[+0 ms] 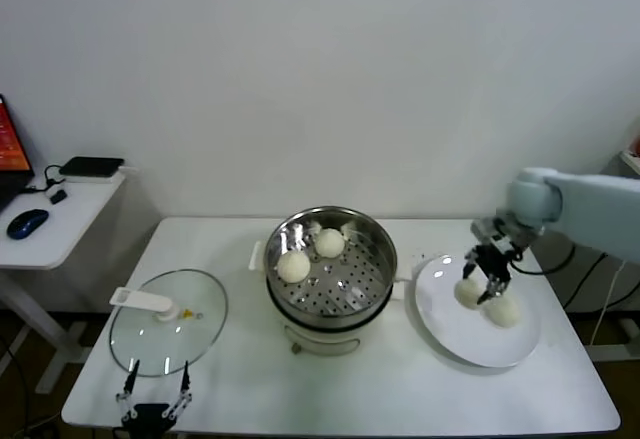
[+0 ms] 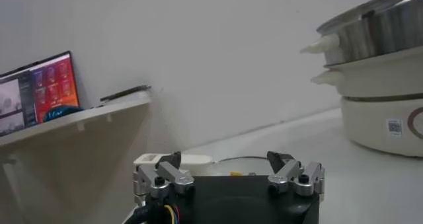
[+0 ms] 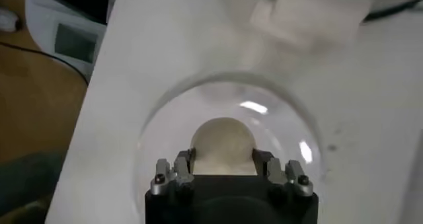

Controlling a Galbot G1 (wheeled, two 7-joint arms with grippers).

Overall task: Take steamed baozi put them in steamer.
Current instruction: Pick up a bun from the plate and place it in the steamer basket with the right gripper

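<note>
The steamer [image 1: 372, 259] stands mid-table with two steamed baozi [image 1: 294, 266] [image 1: 329, 242] in plain sight inside it. On the white plate [image 1: 480, 344] to its right lies one more, with another held above it. My right gripper [image 1: 480, 287] reaches down over the plate and is shut on the left baozi [image 1: 464, 293], which is lifted off the plate; the other baozi [image 1: 505, 310] still lies there. In the right wrist view the fingers [image 3: 185, 162] press both sides of that baozi [image 3: 223, 143]. My left gripper [image 1: 152, 399] waits open at the table's front left.
A glass lid [image 1: 165, 334] with a white handle lies flat at the front left, just beyond my left gripper [image 2: 228, 166]. The steamer's pot base [image 2: 383, 113] shows in the left wrist view. A side desk [image 1: 60, 209] with a mouse stands at far left.
</note>
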